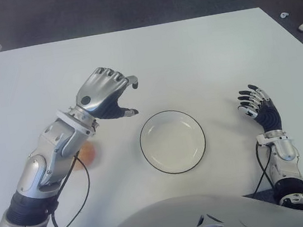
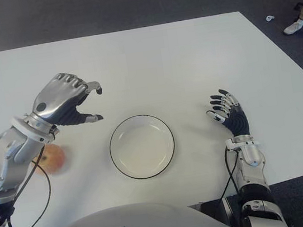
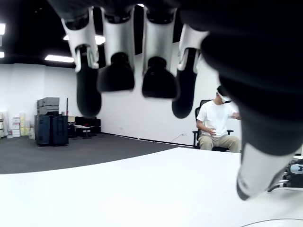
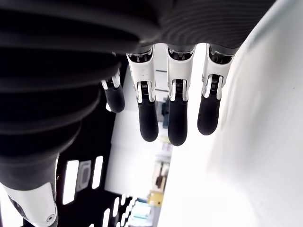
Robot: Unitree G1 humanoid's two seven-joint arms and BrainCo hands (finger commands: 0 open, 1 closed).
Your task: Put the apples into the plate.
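- Apple (image 2: 50, 157) — one in view, reddish-orange with a yellowish patch, lying on the white table (image 2: 150, 63) to the left of the plate and apart from it, partly hidden behind the left forearm.
- Plate (image 2: 142, 146) — round, white, thin dark rim, shallow, upright and holding nothing, near the table's front edge.

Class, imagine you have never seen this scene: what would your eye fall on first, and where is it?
The raised left hand stands out first, fingers loosely curled and holding nothing, above the white table left of the plate. The plate sits empty at the centre near the robot, with an apple half hidden under the left forearm. The right hand shows open to the plate's right.
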